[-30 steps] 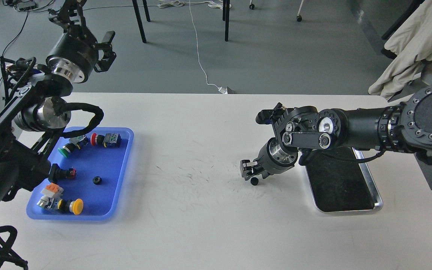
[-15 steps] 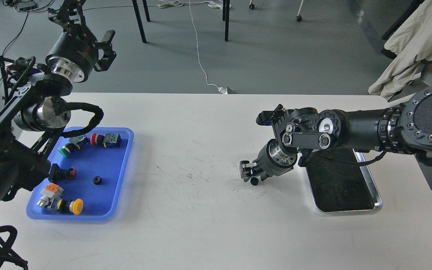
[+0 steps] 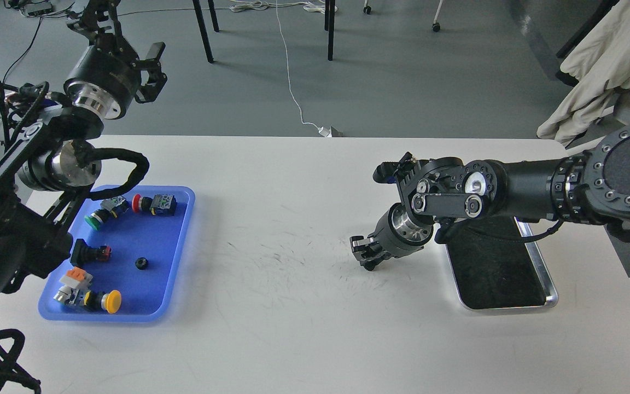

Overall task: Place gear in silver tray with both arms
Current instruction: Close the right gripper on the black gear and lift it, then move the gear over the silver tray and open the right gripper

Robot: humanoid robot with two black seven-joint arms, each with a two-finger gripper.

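A small black gear [image 3: 370, 266] lies on the white table, left of the silver tray [image 3: 506, 308], whose dark bottom is bare. My right gripper [image 3: 366, 255] points down at the gear and its dark fingers cover most of it; I cannot tell whether they grip it. My right arm reaches over the tray's far end. My left gripper [image 3: 150, 70] is open and empty, raised high at the far left, above and behind the table's back edge. A second small black gear [image 3: 141, 263] lies in the blue tray.
A blue plastic tray [image 3: 145, 235] at the left holds several push buttons and switches, among them a yellow one [image 3: 111, 301] and a green one [image 3: 92, 221]. Chair legs and a white cable lie on the floor beyond the table.
My right gripper has closed its fingers at the gear, which now shows less. My left gripper has barely moved. The gear and trays have not moved.
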